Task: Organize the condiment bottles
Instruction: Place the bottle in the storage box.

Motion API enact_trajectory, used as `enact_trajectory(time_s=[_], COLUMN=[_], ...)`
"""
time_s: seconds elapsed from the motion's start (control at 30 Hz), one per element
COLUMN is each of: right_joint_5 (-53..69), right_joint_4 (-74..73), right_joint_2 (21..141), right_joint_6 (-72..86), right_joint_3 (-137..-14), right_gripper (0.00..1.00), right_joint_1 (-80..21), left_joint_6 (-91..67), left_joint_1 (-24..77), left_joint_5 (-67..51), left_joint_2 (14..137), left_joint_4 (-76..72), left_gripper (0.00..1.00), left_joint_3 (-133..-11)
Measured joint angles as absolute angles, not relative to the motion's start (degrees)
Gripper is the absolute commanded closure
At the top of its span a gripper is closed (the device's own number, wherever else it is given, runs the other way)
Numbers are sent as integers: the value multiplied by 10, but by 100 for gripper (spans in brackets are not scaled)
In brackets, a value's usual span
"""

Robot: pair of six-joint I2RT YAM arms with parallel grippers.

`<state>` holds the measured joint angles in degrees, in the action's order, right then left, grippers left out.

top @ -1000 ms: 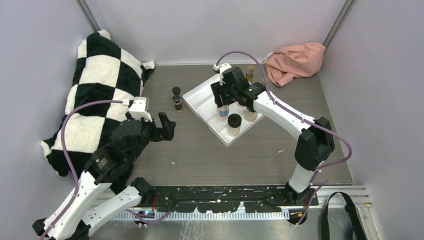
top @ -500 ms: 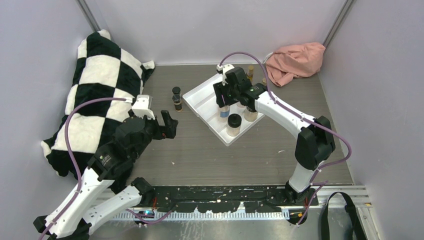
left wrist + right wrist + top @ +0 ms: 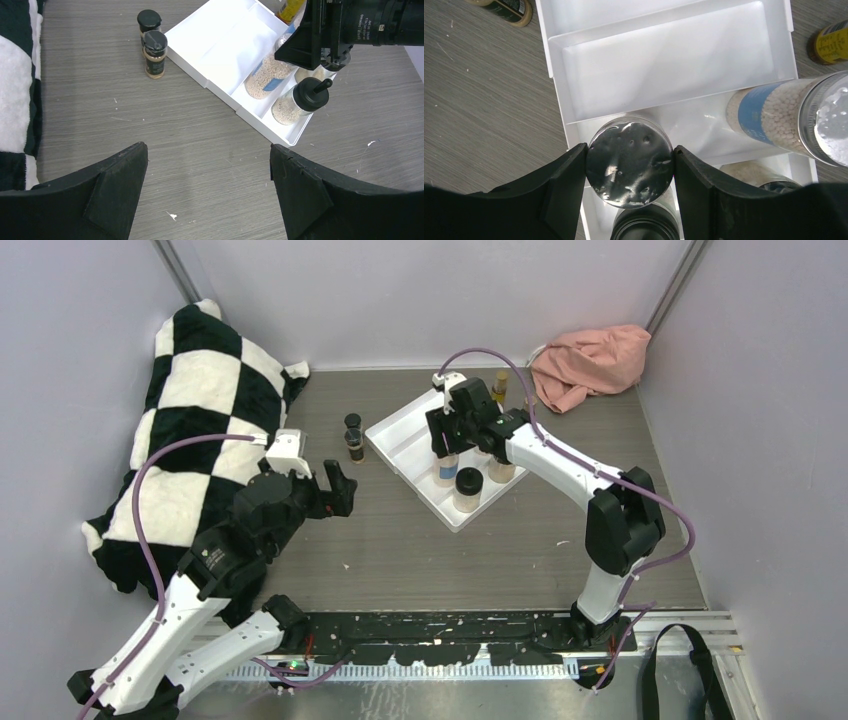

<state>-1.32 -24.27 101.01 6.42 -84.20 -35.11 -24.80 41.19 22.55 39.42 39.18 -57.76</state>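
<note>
Silver-lidded blue-labelled clear jar (image 3: 630, 156), frame centre, is clamped at its lid by the right gripper (image 3: 626, 166). Likely rigid, slick, breakable; left gripper (image 3: 207, 152) gapes empty

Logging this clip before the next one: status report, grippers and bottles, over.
Left gripper open, empty, above table. Right gripper shut on silver-lidded jar at white tray. Second silver-lidded jar and black-capped jar crowd it close.
</note>
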Motion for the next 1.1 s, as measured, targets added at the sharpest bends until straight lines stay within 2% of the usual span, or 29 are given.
enact_trajectory(time_s=[0.27,0.37,0.43,0.5,0.6,0.77,1.1], right_joint_5=[-13,-13,-13,-10,-7,0,17], right_joint_4=[-234,-229,-227,-227,-226,-226,-228], right_joint_2=[1012,1012,1012,1012,1012,1012,1012], right_joint_6=[65,66,67,67,68,69,77], right_joint_3=[-836,-834,-833,-832,-832,-832,-832], right_gripper=[98,73,63,47,35,25,22], right_joint_1=[-351,-351,-351,-351,-349,-348,-348], left_joint_6=[-248,-248,-248,-248,-249,-249,-251], left_joint_1=[412,412,412,412,412,412,412], left_joint_5=[225,226,225,226,225,225,226], left_joint_2=[394,394,392,392,392,392,392], left_joint_4=[390,390,390,390,390,390,390], left_gripper=[8,7,7,6,6,6,6], left_joint_3=[-573,-572,-572,-572,-572,-572,-572])
